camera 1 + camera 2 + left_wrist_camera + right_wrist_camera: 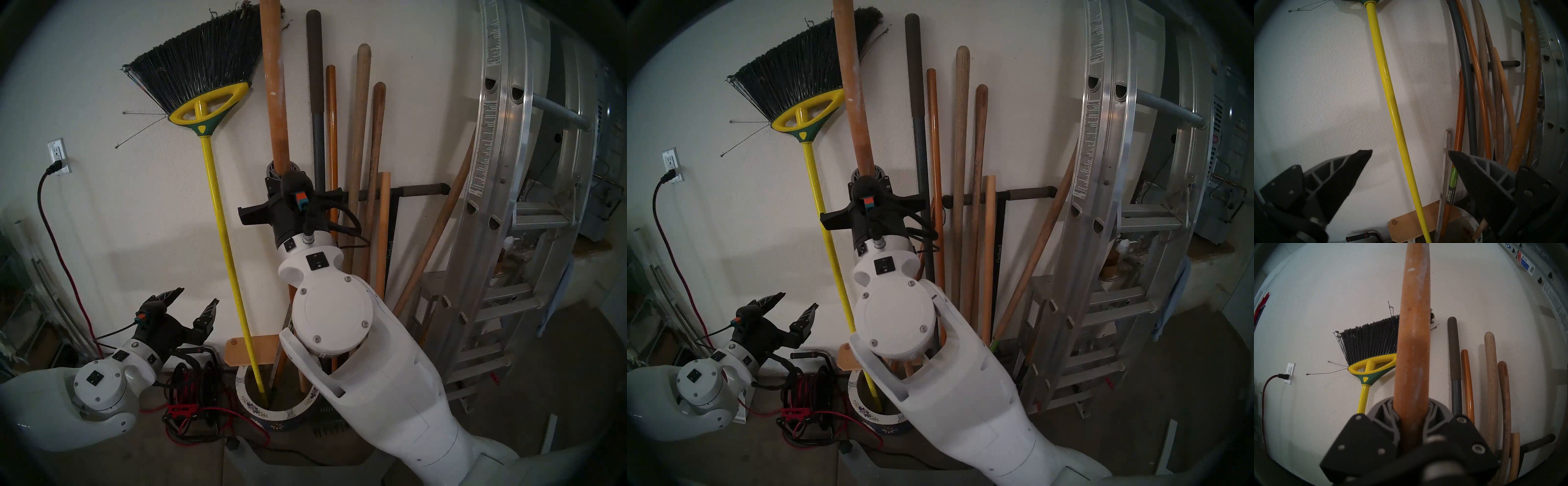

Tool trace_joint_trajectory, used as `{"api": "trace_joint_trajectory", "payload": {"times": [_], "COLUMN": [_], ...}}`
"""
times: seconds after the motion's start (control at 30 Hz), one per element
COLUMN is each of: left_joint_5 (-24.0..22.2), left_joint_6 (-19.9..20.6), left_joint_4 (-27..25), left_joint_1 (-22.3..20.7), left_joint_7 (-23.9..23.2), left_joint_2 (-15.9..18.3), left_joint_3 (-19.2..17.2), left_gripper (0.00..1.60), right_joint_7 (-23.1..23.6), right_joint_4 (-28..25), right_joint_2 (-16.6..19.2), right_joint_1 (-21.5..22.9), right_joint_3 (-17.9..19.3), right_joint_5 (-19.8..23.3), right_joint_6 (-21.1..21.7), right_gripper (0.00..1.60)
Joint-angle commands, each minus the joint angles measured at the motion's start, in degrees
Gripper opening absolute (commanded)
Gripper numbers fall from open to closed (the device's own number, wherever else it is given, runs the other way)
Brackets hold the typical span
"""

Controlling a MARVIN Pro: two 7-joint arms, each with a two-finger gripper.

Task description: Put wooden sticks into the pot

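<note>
Within right hand [1411, 414]: round speckled wooden stick [1412, 338]

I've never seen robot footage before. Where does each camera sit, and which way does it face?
Head cameras: high up, looking down at the wall of tools, both arms and the pot.
Left wrist: behind the open left gripper, facing the broom's yellow handle.
Right wrist: behind the right gripper, looking up the speckled wooden stick it grips.
All views show the yellow handle.
</note>
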Motion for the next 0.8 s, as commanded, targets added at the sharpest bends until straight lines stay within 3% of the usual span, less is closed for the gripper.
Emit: {"api": "trace_joint_trajectory", "payload": {"times": [0.0, 0.2, 0.23, 0.27, 0.4, 0.77], "left_joint_5": [-0.08, -0.07, -0.07, -0.05, -0.03, 0.0], "left_joint_6": [-0.02, 0.01, 0.01, 0.02, 0.03, 0.07], "left_joint_4": [-0.31, -0.31, -0.31, -0.31, -0.3, -0.29], "left_joint_1": [0.06, 0.05, 0.05, 0.04, 0.02, -0.01], "left_joint_7": [-0.07, -0.08, -0.09, -0.09, -0.09, -0.1], "left_joint_2": [-0.01, -0.04, -0.04, -0.06, -0.08, -0.13], "left_joint_3": [0.04, 0.03, 0.03, 0.04, 0.05, 0.06], "left_gripper": [1.6, 1.6, 1.6, 1.6, 1.6, 1.6], "right_joint_7": [-0.12, -0.56, -0.79, -0.89, -1.41, -2.78], "right_joint_4": [2.02, 6.43, 6.27, 7.67, 10.07, 21.53], "right_joint_2": [0.61, 1.88, 1.99, 2.18, 2.76, 3.8], "right_joint_1": [1.15, -0.41, -0.28, -1.55, -2.83, -5.32], "right_joint_3": [0.9, 1.11, 0.91, 1.01, 0.7, -0.29], "right_joint_5": [0.55, 1.63, 1.87, 2.47, 2.82, 4.25], "right_joint_6": [-6.34, -13.52, -11.87, -14.16, -16.18, -26.58], "right_gripper": [0.0, 0.0, 0.0, 0.0, 0.0, 0.0]}}
